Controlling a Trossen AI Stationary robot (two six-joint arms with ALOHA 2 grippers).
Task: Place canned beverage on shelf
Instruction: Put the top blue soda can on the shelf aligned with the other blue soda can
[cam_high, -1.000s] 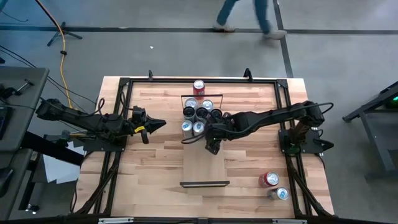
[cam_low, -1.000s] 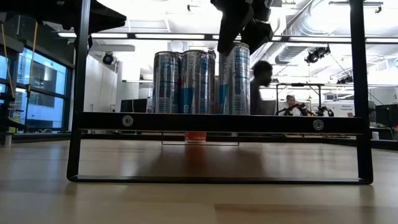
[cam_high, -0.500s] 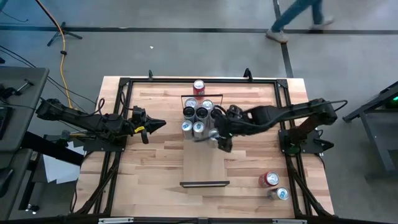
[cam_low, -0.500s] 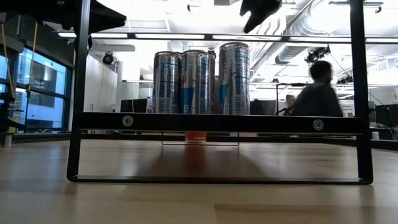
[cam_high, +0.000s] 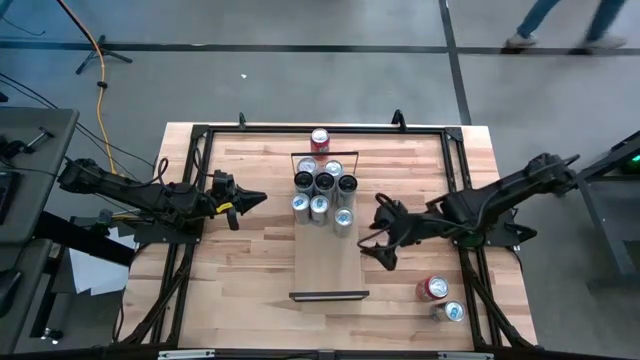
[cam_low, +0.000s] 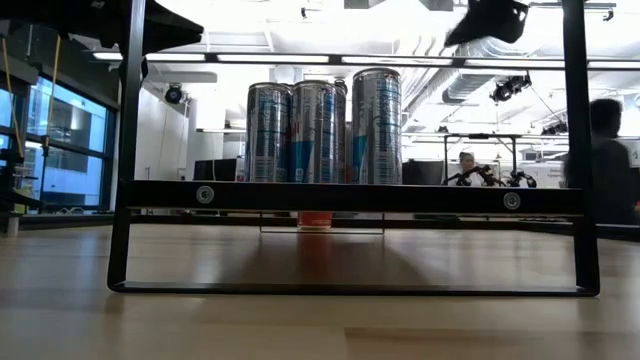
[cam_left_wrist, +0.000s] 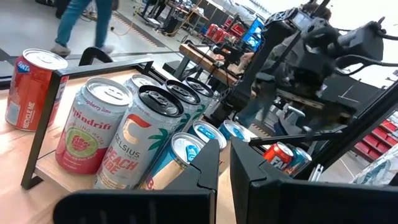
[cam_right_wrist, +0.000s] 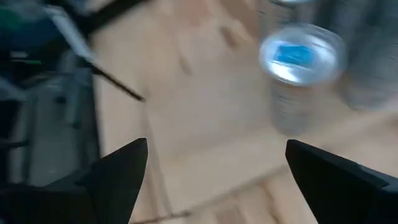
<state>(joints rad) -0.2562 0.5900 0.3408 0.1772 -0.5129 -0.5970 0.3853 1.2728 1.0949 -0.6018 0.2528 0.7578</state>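
- The right pincer (cam_high: 382, 243) is released, its fingers spread wide and holding nothing. It hangs over the worktop (cam_high: 250, 250) just beside the right edge of the shelf (cam_high: 330, 270).
- The blue and silver can (cam_high: 343, 218) stands upright on the shelf, at the right front of the group of cans (cam_high: 322, 182), apart from the right pincer.
- In the right wrist view this same can (cam_right_wrist: 297, 74) shows beyond the tip of the right-hand finger, farther off and blurred.
- The group of cans fills the far half of the shelf; the near half of the plank is bare, up to the black rail (cam_high: 329, 295).
- A red can (cam_high: 320, 139) stands on the worktop behind the shelf.
- Two more cans (cam_high: 440, 298) are on the worktop near the right front corner.
- The left pincer (cam_high: 250, 200) is clenched and holds nothing. It waits over the left side of the worktop, pointing toward the shelf.
- A person's legs (cam_high: 560, 20) show on the floor beyond the worktop.
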